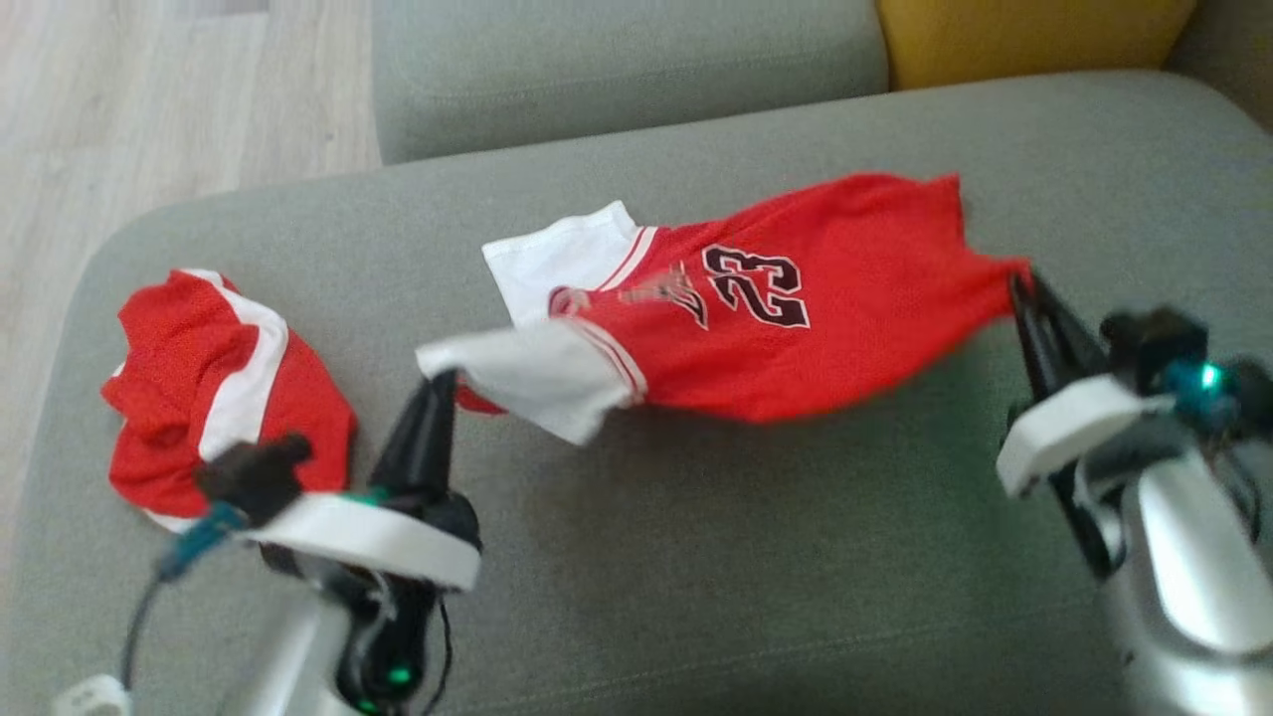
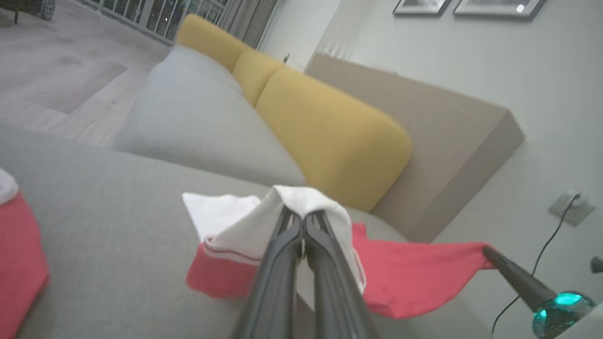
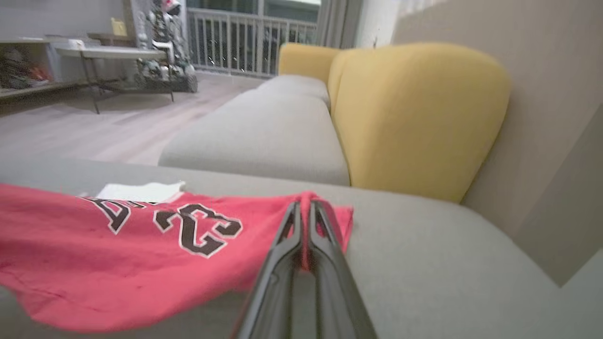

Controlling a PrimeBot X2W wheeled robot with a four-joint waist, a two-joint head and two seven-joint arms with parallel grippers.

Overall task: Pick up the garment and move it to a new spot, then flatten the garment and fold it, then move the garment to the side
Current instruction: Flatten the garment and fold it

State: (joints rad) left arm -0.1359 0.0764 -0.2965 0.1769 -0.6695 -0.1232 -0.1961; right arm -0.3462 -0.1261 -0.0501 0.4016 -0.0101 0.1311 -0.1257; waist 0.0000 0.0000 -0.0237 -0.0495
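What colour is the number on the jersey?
The number 23 is black with a white outline, on the red jersey; clearest in the right wrist view.

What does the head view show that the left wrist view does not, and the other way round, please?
Head view, not left wrist: the number 23 on the jersey. Left wrist, not head: framed pictures and a wall socket. Both: the left pincer shut on the white sleeve, the right pincer shut on the red hem, and the second red garment.

jersey (image 1: 796, 328) motion-blurred, red shorts (image 2: 19, 263) cut off by left edge
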